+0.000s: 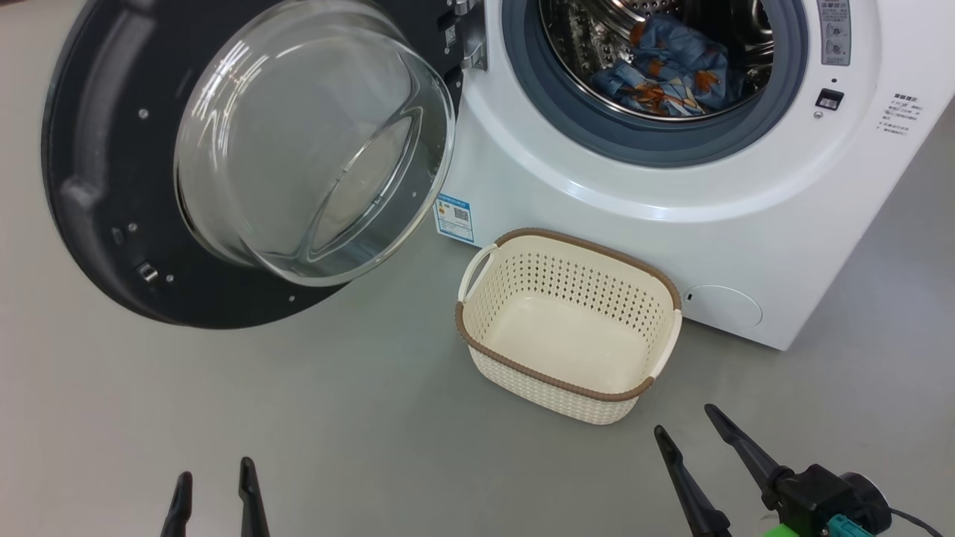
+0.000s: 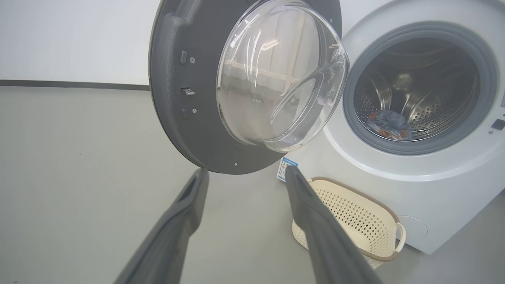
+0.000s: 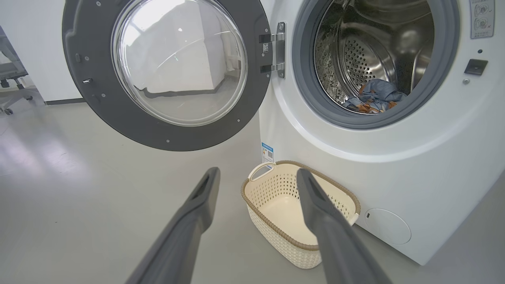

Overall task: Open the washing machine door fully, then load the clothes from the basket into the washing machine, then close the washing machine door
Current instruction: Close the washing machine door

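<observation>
The white washing machine [image 1: 597, 186] stands with its black door [image 1: 97, 186] swung wide to the left, glass bowl [image 1: 313, 142] facing me. Blue clothes [image 1: 664, 74] with orange figures lie inside the steel drum, also seen as the clothes [image 3: 373, 98] and the clothes [image 2: 388, 124] from the wrists. The cream basket [image 1: 485, 358] sits on the floor before the machine with nothing in it. My left gripper [image 1: 215, 485] is open at the lower left, my right gripper [image 1: 686, 425] open at the lower right just beyond the basket's near corner. Both hold nothing.
Grey floor [image 1: 298, 403] spreads around the basket and under the door. A blue label sticker [image 1: 453, 218] and a round service flap [image 1: 722, 306] mark the machine's front. A chair base [image 3: 12, 90] stands at the far left by the white wall.
</observation>
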